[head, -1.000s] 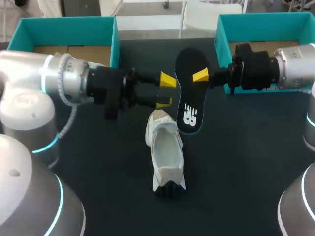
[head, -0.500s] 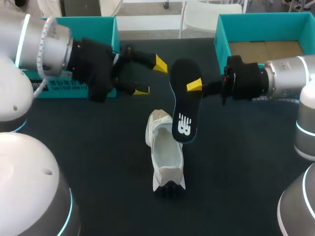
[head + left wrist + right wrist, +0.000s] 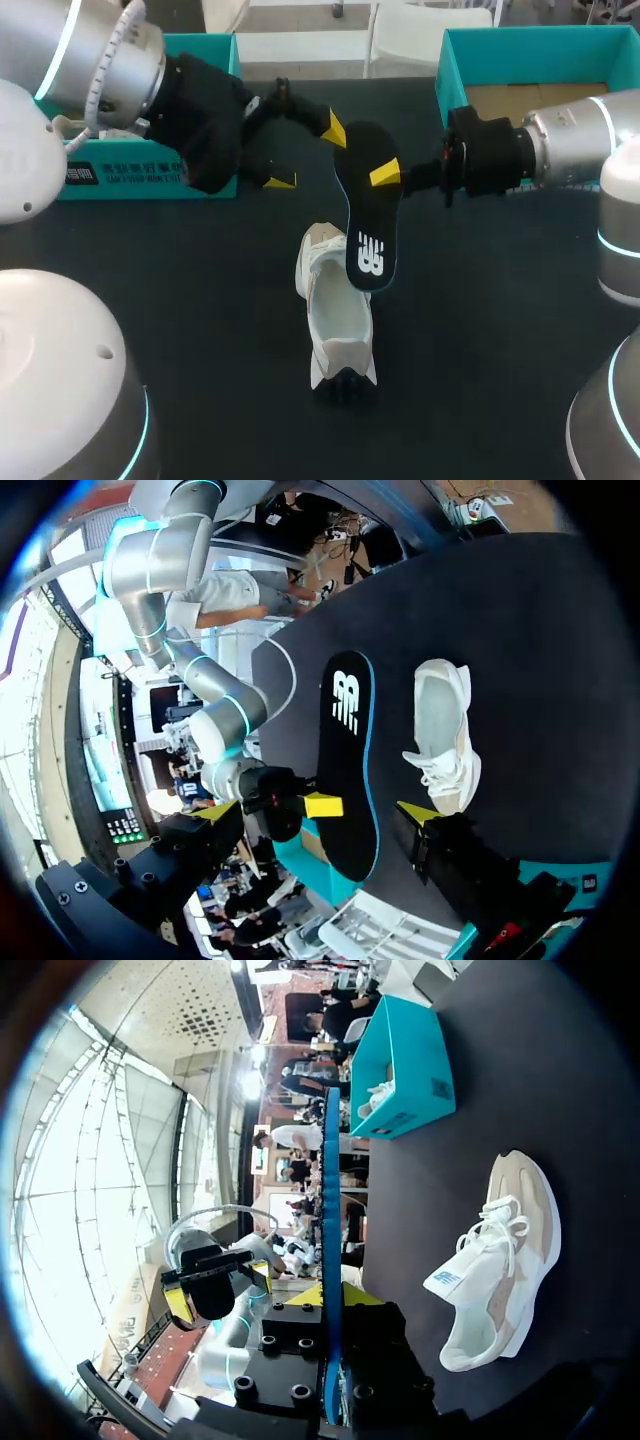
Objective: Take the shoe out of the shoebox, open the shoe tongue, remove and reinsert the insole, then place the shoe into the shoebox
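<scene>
The white shoe (image 3: 335, 320) lies on the black table, also seen in the left wrist view (image 3: 445, 735) and the right wrist view (image 3: 500, 1250). My right gripper (image 3: 385, 175) is shut on the upper part of the black insole (image 3: 368, 215), which hangs tilted with its lower end over the shoe's far end. In the right wrist view the insole (image 3: 331, 1210) shows edge-on between that gripper's (image 3: 330, 1300) fingers. My left gripper (image 3: 308, 156) stands open just left of the insole's top, holding nothing. In its own view the insole (image 3: 350, 750) lies ahead of the open left gripper (image 3: 316, 814).
A teal shoebox (image 3: 215, 60) stands at the back left, partly behind my left arm. A second teal box (image 3: 450, 70) stands at the back right, behind my right arm. Bare black table surrounds the shoe in front.
My left gripper has opened wider and drawn up and back to the left. My right gripper has carried the insole leftward and lower, over the shoe's far end.
</scene>
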Robot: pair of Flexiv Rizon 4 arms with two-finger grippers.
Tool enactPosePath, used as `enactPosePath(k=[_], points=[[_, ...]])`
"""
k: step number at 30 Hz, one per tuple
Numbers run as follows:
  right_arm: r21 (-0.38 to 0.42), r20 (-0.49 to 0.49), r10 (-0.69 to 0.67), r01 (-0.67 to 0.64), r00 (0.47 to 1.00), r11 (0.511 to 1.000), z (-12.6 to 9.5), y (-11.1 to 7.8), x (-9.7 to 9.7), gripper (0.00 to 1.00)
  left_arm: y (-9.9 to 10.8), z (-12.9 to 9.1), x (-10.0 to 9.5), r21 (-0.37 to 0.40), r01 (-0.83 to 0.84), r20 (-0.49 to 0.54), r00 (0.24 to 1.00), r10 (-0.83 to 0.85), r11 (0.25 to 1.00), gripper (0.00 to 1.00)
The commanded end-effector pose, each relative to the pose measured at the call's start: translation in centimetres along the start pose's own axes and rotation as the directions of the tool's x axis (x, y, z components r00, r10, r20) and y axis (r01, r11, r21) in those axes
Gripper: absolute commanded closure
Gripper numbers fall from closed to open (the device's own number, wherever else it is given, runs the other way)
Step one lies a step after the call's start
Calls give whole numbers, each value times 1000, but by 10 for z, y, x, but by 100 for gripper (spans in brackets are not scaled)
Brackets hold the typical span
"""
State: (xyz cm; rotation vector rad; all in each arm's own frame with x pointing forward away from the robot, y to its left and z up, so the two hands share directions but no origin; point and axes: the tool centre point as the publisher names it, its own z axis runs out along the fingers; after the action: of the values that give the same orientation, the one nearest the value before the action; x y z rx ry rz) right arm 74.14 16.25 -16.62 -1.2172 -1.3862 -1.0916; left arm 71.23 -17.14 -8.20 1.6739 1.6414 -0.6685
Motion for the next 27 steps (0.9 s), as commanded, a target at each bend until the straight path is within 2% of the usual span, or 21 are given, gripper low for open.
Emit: enactPosePath(k=[1, 2, 3, 7, 12, 17, 20, 27], points=[[-6, -1, 0, 0, 1000, 1000, 4, 5, -3, 100, 18, 14, -16, 31, 91, -442, 895, -68, 995, 0], [-8, -1, 0, 0, 1000, 1000, 4, 5, -3, 100, 19, 17, -16, 17, 105, -502, 861, -82, 994, 0], [-10, -3, -4, 4, 1000, 1000, 5, 5, -4, 100, 21, 19, -15, 11, 97, -508, 858, -77, 995, 0], [-9, -2, -9, 9, 1000, 1000, 8, 8, -5, 100, 28, 32, -12, -13, 128, -641, 760, -106, 992, 0], [-15, -2, -11, 10, 1000, 1000, 9, 8, -6, 100, 31, 40, -14, -40, 79, -725, 684, -83, 996, 0], [-23, -3, -11, 11, 1000, 1000, 10, 7, -7, 100, 30, 40, -16, -59, 41, -726, 684, -71, 997, 0], [-25, -5, -11, 11, 1000, 1000, 10, 8, -8, 100, 31, 41, -16, -32, 11, -719, 694, -31, 999, 0], [-23, -14, -8, 8, 1000, 1000, 9, 10, -6, 100, 36, 48, -16, -28, 16, -711, 703, -31, 999, 0]])
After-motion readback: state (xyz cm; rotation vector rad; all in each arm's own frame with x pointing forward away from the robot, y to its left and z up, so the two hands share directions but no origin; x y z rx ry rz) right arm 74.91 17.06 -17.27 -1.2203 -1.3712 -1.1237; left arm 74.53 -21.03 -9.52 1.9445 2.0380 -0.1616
